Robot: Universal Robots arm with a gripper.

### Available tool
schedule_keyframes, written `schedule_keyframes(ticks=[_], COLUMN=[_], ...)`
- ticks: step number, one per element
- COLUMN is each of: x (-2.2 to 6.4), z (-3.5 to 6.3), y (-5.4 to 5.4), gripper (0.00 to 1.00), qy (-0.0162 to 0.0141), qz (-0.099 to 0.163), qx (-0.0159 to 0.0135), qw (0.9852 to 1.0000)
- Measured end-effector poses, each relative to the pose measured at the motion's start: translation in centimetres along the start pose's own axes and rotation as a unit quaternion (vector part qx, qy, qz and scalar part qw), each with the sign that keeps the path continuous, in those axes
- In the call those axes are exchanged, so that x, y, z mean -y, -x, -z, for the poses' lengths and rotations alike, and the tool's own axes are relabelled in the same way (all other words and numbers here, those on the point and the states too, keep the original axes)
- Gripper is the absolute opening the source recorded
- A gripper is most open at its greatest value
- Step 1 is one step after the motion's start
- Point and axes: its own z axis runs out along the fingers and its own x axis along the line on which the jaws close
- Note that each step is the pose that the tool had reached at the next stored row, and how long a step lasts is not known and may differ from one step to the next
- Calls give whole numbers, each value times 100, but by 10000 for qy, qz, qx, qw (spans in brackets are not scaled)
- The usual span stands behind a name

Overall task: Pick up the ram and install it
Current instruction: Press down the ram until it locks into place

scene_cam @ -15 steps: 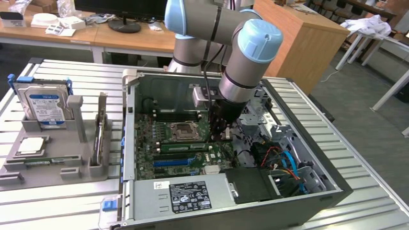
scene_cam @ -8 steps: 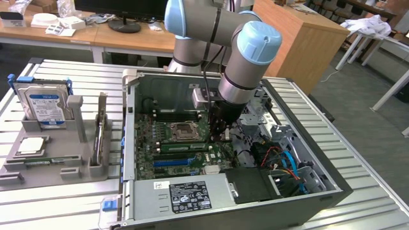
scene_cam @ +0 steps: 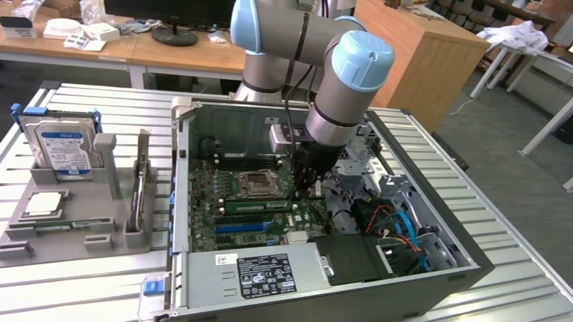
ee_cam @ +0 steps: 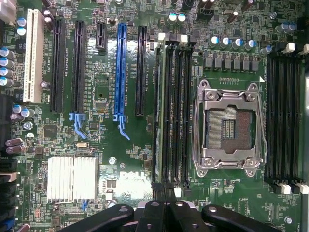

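Observation:
The ram (scene_cam: 256,206) is a thin green stick standing on edge in the outermost of the black memory slots beside the CPU socket (scene_cam: 259,182), inside the open computer case. From the wrist it shows as a narrow green strip (ee_cam: 157,116) running along that slot. My gripper (scene_cam: 307,193) hangs over the motherboard at one end of these slots. Its black fingers (ee_cam: 164,189) are pressed together, with the tips right at the ram's end. Nothing is visibly clamped between them. Whether the tips touch the stick I cannot tell.
A long blue slot (ee_cam: 120,72) and black expansion slots lie beside the memory slots. Cables and a drive cage (scene_cam: 398,228) crowd the case on the exterior view's right. A grey holder (scene_cam: 80,235) outside the case carries a hard drive (scene_cam: 61,144).

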Motion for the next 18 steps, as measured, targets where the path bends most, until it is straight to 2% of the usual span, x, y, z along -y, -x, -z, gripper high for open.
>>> schedule_keyframes(ticks=[18], x=[1], z=[-33], y=[-3], gripper=[11], qy=[-1], qz=[0], qx=[0], qw=[10000])
